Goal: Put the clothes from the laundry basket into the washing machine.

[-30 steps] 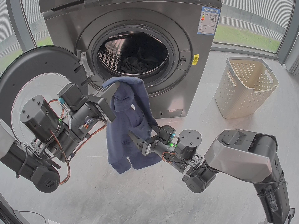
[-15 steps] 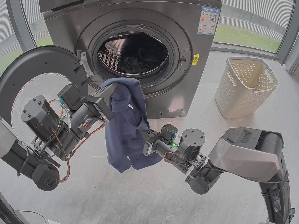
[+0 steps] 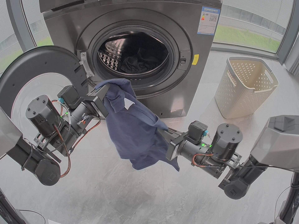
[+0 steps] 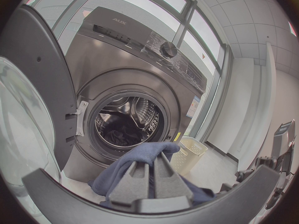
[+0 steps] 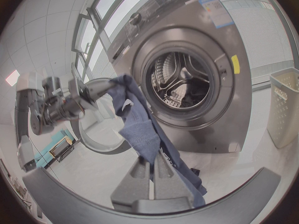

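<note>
hanging blue garment [image 3: 137, 131] pinched by left end effector [image 3: 102, 92] and right end effector [image 3: 164, 131]; dark clothes [image 3: 137, 64] in drum [image 3: 109, 59] indistinct.

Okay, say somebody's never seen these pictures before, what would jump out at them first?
A blue garment hangs stretched between the left gripper and the right gripper, both shut on it, just in front of the washer. The washer's door stands open at the left, with dark clothes lying inside. A basket stands to the washer's right.
</note>
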Motion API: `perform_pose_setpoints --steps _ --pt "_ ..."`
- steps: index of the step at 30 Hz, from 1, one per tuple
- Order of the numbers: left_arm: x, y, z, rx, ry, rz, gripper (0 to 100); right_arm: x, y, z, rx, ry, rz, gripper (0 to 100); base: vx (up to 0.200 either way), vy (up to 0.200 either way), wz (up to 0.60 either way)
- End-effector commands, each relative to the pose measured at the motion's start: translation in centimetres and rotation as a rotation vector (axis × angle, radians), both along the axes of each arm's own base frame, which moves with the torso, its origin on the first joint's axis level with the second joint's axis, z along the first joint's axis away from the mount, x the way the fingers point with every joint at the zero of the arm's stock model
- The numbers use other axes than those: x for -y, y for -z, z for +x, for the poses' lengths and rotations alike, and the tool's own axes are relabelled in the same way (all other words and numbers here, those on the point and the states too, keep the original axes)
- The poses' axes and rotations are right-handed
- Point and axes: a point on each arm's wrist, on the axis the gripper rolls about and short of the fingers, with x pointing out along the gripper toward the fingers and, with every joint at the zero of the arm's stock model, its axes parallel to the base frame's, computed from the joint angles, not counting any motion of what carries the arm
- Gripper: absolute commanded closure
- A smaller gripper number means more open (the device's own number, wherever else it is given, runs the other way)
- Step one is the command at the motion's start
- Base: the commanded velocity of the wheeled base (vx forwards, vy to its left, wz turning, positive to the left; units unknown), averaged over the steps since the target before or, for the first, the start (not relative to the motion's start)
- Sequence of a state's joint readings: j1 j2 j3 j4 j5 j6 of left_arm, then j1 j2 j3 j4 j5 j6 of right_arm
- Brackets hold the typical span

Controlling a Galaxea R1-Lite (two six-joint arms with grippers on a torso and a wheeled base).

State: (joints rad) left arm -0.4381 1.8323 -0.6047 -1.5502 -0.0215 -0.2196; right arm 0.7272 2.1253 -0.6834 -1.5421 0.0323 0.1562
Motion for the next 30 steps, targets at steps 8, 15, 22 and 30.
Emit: perform_pose_setpoints --steps 8,15,22,30 --pt "0.1 0.5 -0.1 -0.023 -0.001 -0.001 0 3.1 -4.5 0.0 0.093 0.068 0.077 100 0.0 0.0 0.0" --pt "0.5 2.4 -1.4 -0.11 0.031 0.021 0 3.5 -8.1 1.8 0.209 0.111 0.161 100 0.0 0.0 0.0" --pt "0.8 4.1 -2.2 -0.178 0.052 0.057 0 2.7 -9.7 2.0 0.26 0.093 0.203 100 0.0 0.0 0.0" --pt "1.1 6.6 -1.5 -0.251 0.058 0.104 0 2.2 -9.6 1.3 0.258 0.063 0.203 100 0.0 0.0 0.0"
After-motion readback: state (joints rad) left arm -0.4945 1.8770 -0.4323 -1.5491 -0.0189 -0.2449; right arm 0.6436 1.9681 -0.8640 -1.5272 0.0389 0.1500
